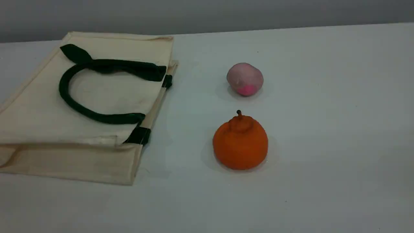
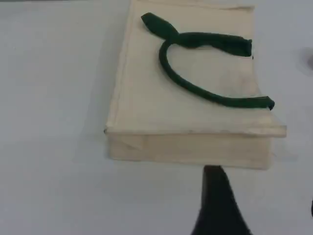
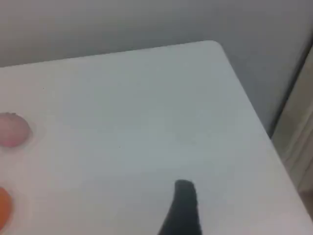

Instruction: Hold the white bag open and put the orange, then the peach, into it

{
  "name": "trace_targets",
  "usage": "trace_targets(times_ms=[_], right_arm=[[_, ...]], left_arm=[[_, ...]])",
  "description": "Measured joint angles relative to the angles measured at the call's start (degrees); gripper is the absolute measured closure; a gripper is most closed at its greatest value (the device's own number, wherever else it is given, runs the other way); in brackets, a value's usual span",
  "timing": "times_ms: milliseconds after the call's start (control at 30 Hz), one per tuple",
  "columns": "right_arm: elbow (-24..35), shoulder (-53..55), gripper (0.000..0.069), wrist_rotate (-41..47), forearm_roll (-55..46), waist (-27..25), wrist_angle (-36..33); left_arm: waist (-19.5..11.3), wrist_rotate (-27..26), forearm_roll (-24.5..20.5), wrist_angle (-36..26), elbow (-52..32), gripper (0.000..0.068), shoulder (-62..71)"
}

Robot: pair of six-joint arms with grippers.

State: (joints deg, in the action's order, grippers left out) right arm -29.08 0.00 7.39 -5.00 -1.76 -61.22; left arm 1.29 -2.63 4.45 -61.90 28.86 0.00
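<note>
The white bag lies flat and closed on the left of the table, its dark green handle looped on top. To its right the orange stands upright with its stem up. The pink peach rests just behind the orange. No arm shows in the scene view. In the left wrist view the bag lies ahead of my left gripper's dark fingertip, which hovers short of its near edge, holding nothing. In the right wrist view the fingertip hangs over bare table, with the peach and orange at the left edge.
The white table ends at a far edge against a grey wall. In the right wrist view, a rounded table corner and its side edge drop off to the right of my right gripper.
</note>
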Motion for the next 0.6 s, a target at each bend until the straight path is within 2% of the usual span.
trace_targets(times_ms=[600], right_arm=[[0.0, 0.0, 0.0126, 0.0, 0.5, 0.0, 0.0]], left_arm=[[0.0, 0.0, 0.0, 0.0, 0.0, 0.0281, 0.0]])
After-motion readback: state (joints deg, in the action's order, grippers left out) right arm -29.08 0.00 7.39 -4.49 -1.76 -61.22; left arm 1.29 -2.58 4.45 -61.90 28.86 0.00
